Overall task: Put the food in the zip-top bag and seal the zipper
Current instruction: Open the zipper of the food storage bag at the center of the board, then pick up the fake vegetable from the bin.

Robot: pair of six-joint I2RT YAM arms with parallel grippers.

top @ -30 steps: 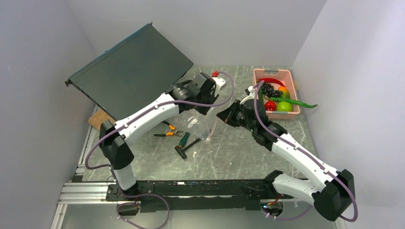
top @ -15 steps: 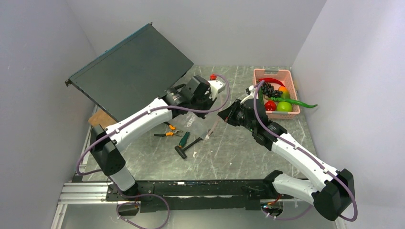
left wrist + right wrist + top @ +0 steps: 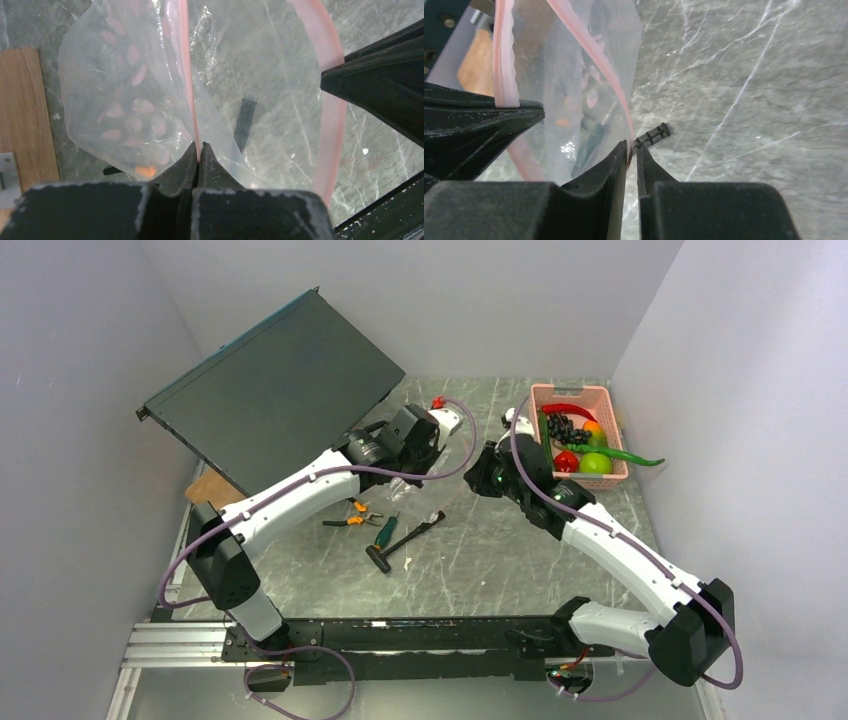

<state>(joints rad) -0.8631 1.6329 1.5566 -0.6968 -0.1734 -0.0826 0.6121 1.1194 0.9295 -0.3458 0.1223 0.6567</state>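
The clear zip-top bag [image 3: 426, 498] hangs between my two grippers above the table, its mouth spread open. My left gripper [image 3: 199, 146] is shut on one side of the pale pink zipper strip [image 3: 183, 75]. My right gripper [image 3: 631, 146] is opening at the other side of the strip [image 3: 589, 42]. In the top view the left gripper [image 3: 424, 445] and right gripper [image 3: 482, 476] stand close together at mid-table. The food lies in the pink basket [image 3: 570, 393]: red chili [image 3: 565, 409], grapes [image 3: 564, 427], mango [image 3: 594, 430], tomato [image 3: 566, 461], green apple [image 3: 595, 463], cucumber [image 3: 622, 453]. No food shows inside the bag.
Orange-handled pliers [image 3: 350, 521], a green-handled screwdriver [image 3: 385, 532] and a black-handled tool [image 3: 408, 539] lie on the marble table under and left of the bag. A dark tilted panel [image 3: 280, 390] fills the back left. A wooden board [image 3: 210, 490] lies at the left edge.
The left gripper has closed on the strip and the right gripper has begun to open. The left gripper has moved slightly to the left and the right wrist has turned; the bag still hangs above the table.
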